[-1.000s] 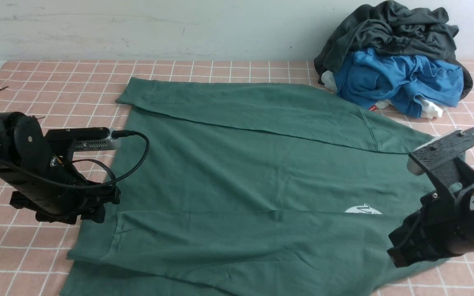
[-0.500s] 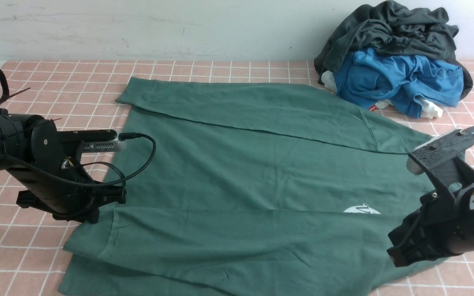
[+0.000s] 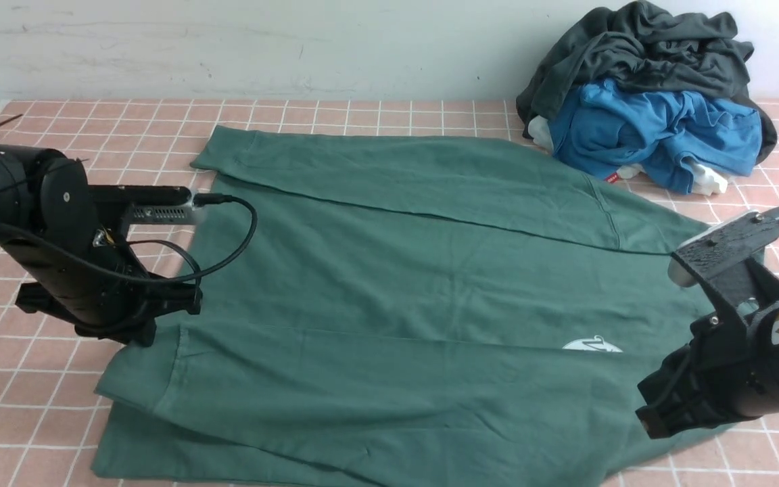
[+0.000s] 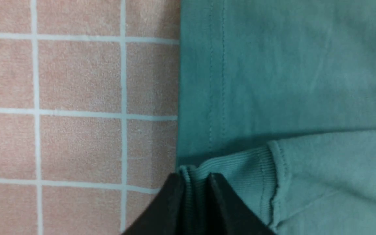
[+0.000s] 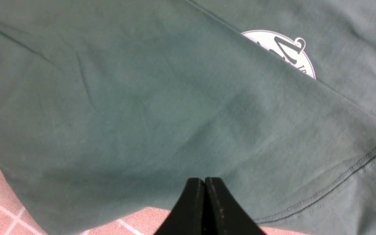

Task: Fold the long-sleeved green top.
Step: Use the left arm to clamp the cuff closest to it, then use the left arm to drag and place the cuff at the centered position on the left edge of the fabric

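Pink checked cloth covers the counter below a white wall, with a heap of dark grey and blue clothes at its far right corner. Across the middle lies the green long-sleeved top, its far sleeve folded in and a near layer laid over the body, half covering the white logo. The left fingers pinch only the rim of the ribbed cuff, so a pull could likely slip it free, or drag the layer beneath and skew the fold. The right fingers are pressed together with no gap at the near fold's edge. No cloth sits between them, so that side is unanchored. The left arm reaches in low and level at the top's left edge. The right arm crouches at the near right, its wrist tipped down.
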